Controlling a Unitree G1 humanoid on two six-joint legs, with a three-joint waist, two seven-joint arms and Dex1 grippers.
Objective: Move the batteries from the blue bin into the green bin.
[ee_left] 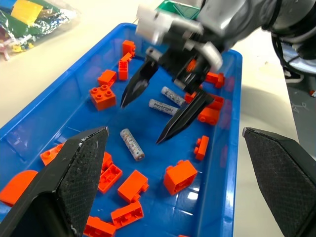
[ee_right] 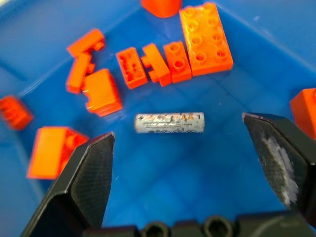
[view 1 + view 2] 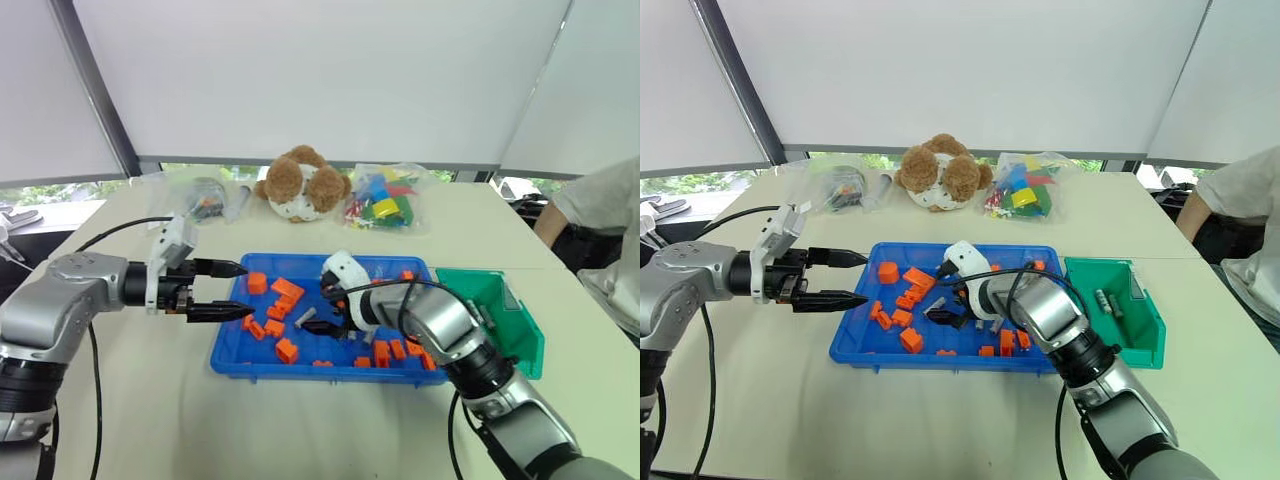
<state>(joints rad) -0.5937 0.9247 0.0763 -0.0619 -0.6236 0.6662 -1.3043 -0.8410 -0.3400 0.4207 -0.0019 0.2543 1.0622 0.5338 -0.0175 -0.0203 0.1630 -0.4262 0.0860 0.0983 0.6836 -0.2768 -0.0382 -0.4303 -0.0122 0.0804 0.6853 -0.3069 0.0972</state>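
The right gripper (image 1: 163,111) hangs over the middle of the blue bin (image 3: 232,345), fingers spread wide and holding nothing, pointed down at the batteries. In the left wrist view 3 batteries lie on the bin floor: 1 battery (image 1: 132,144) alone, nearer that camera, and 2 more (image 1: 164,106) side by side close to the right gripper's fingertips. The right wrist view has 1 battery (image 2: 170,123) lying crosswise between the open fingers, apart from both. The left gripper (image 3: 228,290) is also spread and empty, hovering level just outside the bin's left rim. A battery is a small, stiff, smooth metal cylinder, light but likely to roll or slip if pinched near an end, so the best hold looks to be across its middle, fingers on the 2 long sides. Orange blocks (image 3: 285,291) are scattered over the floor; a few sit near the lone battery but leave bare blue floor on either side for the fingers to come down. The green bin (image 3: 1148,340) stands just beside the blue bin's right end, with at least 1 battery (image 3: 1105,303) already inside. The carry looks short and open, though it must lift over both raised rims. A stuffed bear (image 3: 302,184) and bagged toys (image 3: 385,202) sit well back, out of the path.
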